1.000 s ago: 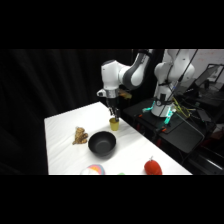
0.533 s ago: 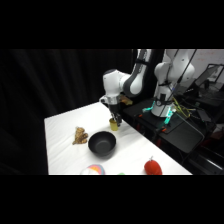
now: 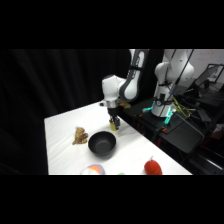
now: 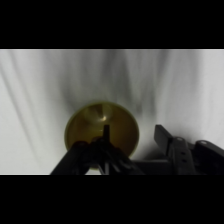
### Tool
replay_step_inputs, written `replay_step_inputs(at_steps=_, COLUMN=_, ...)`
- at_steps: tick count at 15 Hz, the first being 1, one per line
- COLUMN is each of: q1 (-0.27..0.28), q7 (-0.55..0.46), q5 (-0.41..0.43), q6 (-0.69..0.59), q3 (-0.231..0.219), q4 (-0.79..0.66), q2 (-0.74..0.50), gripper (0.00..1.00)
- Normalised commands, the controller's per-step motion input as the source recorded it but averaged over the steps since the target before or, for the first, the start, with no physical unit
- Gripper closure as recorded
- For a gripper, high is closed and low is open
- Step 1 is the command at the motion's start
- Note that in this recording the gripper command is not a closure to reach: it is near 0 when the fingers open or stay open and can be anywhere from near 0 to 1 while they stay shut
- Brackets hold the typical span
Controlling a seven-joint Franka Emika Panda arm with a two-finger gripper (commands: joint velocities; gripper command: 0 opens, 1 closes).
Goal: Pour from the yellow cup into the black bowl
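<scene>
The yellow cup (image 3: 114,127) stands upright on the white table, just behind the right side of the black bowl (image 3: 102,143) and apart from it. My gripper (image 3: 114,122) has come down on it from above. In the wrist view I look straight into the cup (image 4: 95,125). My gripper (image 4: 133,134) is open astride the cup's right wall: one finger (image 4: 106,136) is inside the mouth and the other finger (image 4: 162,135) stands outside, well clear of the rim. The bowl is out of the wrist view.
A brown crumpled thing (image 3: 80,135) lies left of the bowl. A multicoloured round object (image 3: 94,170) and a red object (image 3: 152,166) sit near the table's front edge. My arm's white base and shoulder and dark equipment stand off the table's right side.
The gripper has come down from above the cup until its fingers reach the rim. The cup and bowl have not moved.
</scene>
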Motion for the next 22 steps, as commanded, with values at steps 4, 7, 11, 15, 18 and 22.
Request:
replay_step_inputs(at_steps=4, q1=-0.145, q7=-0.22, q5=0.137, q6=0.11, q3=0.132, q4=0.08, q2=0.06, gripper=0.95)
replay_step_inputs(at_steps=7, q1=0.006, q7=0.01, q5=-0.101, q6=0.04, q3=-0.008, q4=0.03, q2=0.03, gripper=0.03)
replay_step_inputs(at_steps=11, q1=0.191, q7=0.31, q5=-0.460, q6=-0.12, q3=-0.225, q4=-0.05, q2=-0.20, gripper=0.03)
replay_step_inputs(at_steps=15, q1=0.209, q7=0.33, q5=-0.450, q6=-0.26, q3=-0.202, q4=-0.16, q2=-0.62, gripper=0.05)
replay_step_inputs(at_steps=18, q1=0.150, q7=0.27, q5=-0.287, q6=-0.35, q3=-0.025, q4=-0.05, q2=-0.58, gripper=0.05)
replay_step_inputs(at_steps=22, q1=0.144, q7=0.16, q5=-0.104, q6=-0.26, q3=0.128, q4=0.08, q2=-0.30, gripper=0.05)
